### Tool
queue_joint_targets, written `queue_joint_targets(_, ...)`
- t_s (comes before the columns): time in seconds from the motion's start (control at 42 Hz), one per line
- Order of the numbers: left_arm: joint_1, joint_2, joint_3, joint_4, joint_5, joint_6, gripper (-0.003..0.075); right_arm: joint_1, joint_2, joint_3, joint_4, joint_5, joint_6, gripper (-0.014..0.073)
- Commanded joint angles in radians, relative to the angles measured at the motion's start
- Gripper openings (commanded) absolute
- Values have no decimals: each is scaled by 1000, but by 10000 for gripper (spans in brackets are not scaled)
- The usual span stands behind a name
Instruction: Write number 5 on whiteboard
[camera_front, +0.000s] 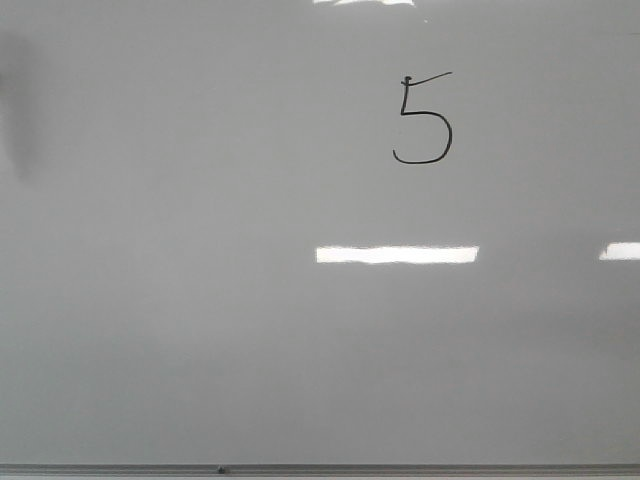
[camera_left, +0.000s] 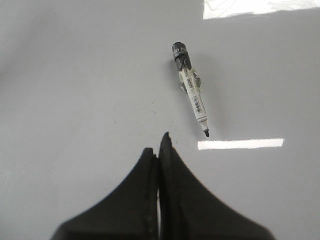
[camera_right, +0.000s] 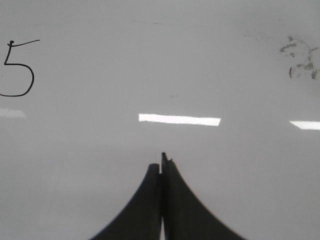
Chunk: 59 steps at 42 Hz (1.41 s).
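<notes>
- The number 5 (camera_front: 424, 120) is drawn in thin black line on the whiteboard (camera_front: 200, 330), up in the upper right part of the front view; it's also caught at the edge of the right wrist view (camera_right: 19, 70).
- The left gripper (camera_left: 161, 150) is pressed closed, nothing held.
- A marker (camera_left: 191, 90) is seen lying uncapped on the board, just beyond those fingertips, not touched.
- The right gripper (camera_right: 161, 165) is closed too, empty.
- Some faint smudges (camera_right: 300, 57) are left on the board, well apart from the digit.
</notes>
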Motion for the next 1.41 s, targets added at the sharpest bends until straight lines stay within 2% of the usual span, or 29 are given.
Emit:
queue_joint_targets(0.0,2,-13,4,-7,-88,-2,-20,-6,-19,-15,-14,-86,-5,-69)
queue_joint_targets(0.119,2,-13,4,-7,-88,-2,-20,-3,-20,-14,61,-112,-18,-69)
queue_joint_targets(0.215,2,-13,4,-7,-88,-2,-20,17,-20,-14,179,-98,-127,-69)
queue_joint_targets(0.286,2,-13,4,-7,-88,-2,-20,36,-20,-14,214,-92,-207,-69)
queue_joint_targets(0.429,2,-13,4,-7,-88,-2,-20,43,-20,-14,214,-105,-212,-69)
queue_joint_targets(0.572,2,-13,4,-7,-88,-2,-20,43,-20,-14,205,-128,-135,-69)
queue_joint_targets(1.382,2,-13,4,-7,-88,-2,-20,9,-20,-14,195,-82,-135,-69)
